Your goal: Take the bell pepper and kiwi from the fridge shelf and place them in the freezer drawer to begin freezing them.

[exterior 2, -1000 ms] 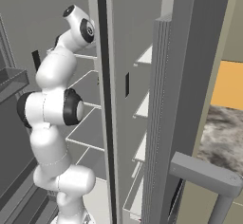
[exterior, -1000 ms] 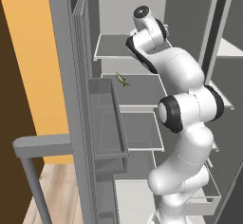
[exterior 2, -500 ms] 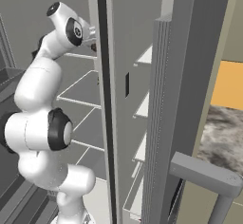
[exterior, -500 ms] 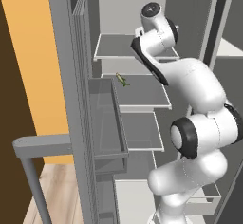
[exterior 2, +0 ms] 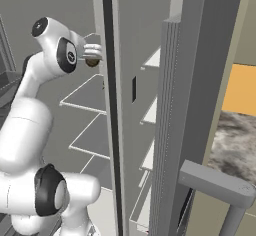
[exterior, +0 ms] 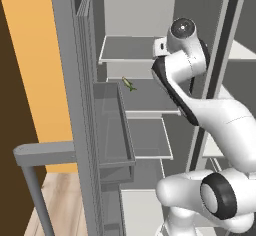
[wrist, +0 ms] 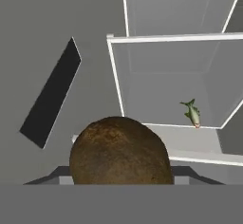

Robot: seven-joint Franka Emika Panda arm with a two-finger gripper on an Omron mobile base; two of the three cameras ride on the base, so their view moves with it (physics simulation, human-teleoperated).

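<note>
The kiwi [wrist: 121, 154], a dull brown oval, takes up the lower middle of the hand view and hides the fingertips. From the right base view the kiwi [exterior 2: 91, 62] sits between the fingers of my gripper [exterior 2: 93, 58], which is shut on it, high up beside the fridge's dark centre post. In the left base view the white wrist [exterior: 161, 45] stands in front of the upper shelves. The bell pepper is out of view. I cannot make out the freezer drawer, as the arm's lower body covers the bottom of the fridge.
A thin green-yellow item [exterior: 129, 84] [wrist: 192, 112] lies on a middle shelf [exterior: 150, 97]. A dark grey door bin [exterior: 112, 125] hangs on the open left door. Grey door handles [exterior: 40, 152] [exterior 2: 215, 182] jut out low at both sides.
The arm has swung over: its elbow has dropped low and the hand has shifted right and a little down from the upper shelf, still holding the kiwi.
</note>
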